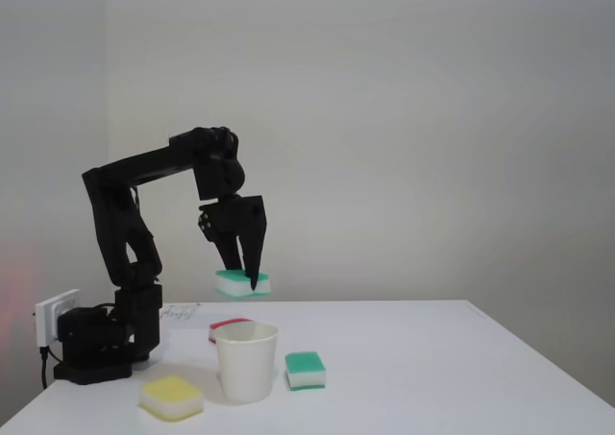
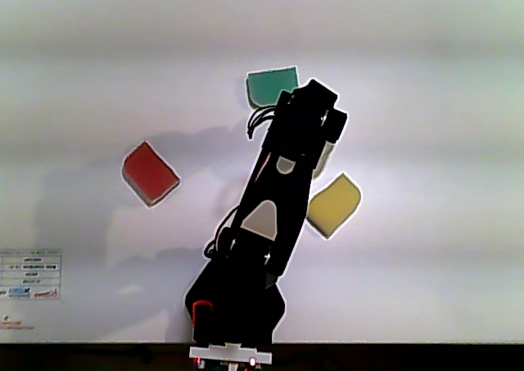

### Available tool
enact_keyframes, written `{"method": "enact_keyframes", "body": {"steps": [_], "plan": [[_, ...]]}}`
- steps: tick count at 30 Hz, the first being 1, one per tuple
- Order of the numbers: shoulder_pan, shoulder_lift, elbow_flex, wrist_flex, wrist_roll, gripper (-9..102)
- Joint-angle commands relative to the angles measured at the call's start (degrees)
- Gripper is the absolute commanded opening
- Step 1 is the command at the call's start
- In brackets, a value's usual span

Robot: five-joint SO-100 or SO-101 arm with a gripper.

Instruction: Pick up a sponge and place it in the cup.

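Observation:
In the fixed view my gripper (image 1: 244,274) points down, shut on the sponge (image 1: 229,285), green on top and white below. The sponge hangs level in the air, a little above the mouth of the white cup (image 1: 247,360). The cup stands upright on the table in front of the arm's base. In the other view, from above, the black arm (image 2: 270,215) stretches up the picture and hides the held sponge.
A second green-and-white sponge (image 1: 306,370) (image 2: 268,86) lies just right of the cup. A yellow sponge (image 1: 172,397) (image 2: 334,205) sits front left and a red one (image 1: 228,326) (image 2: 150,173) behind the cup. A wall socket (image 1: 56,316) stands at the left table edge.

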Motion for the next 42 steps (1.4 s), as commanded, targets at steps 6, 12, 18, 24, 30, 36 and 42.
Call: {"method": "enact_keyframes", "body": {"steps": [6,12,18,24,30,36,42], "plan": [[1.49,1.85,5.27,-7.21,1.41,0],[1.23,1.85,10.11,-13.1,1.58,0],[1.14,1.85,10.46,-13.8,1.67,6],[0.97,1.67,10.28,-14.06,1.41,17],[0.7,1.41,9.76,-14.15,0.62,24],[0.53,0.79,8.61,-13.8,0.35,37],[0.53,0.18,7.56,-13.54,0.35,42]]}}
